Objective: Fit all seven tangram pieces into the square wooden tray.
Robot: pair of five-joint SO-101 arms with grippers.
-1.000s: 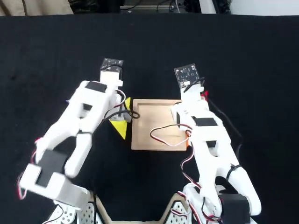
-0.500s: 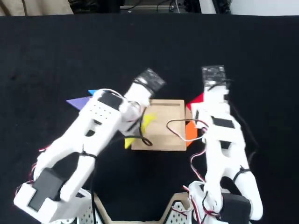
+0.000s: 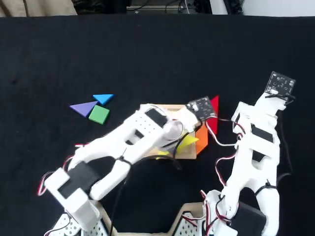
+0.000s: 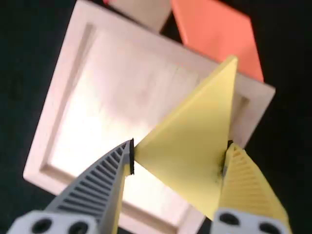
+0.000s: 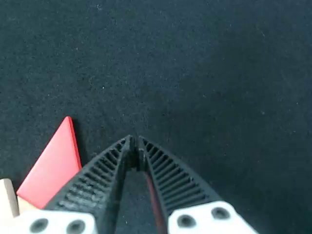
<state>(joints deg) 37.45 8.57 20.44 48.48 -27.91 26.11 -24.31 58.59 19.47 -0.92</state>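
The left gripper (image 4: 178, 157) pinches a yellow triangle (image 4: 195, 126) between its fingers over the wooden tray (image 4: 109, 92), and an orange piece (image 4: 214, 36) lies just beside the tray's rim. The right gripper (image 5: 134, 148), fingers pressed together, hangs over the black cloth (image 5: 195, 58) near a red triangle (image 5: 51, 163). A blue triangle (image 3: 103, 99), purple triangle (image 3: 82, 107) and green square (image 3: 99, 115) lie together, well apart from the tray

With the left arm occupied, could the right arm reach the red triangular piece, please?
Probably yes: the red triangular piece lies free on the black cloth near the shut right gripper.
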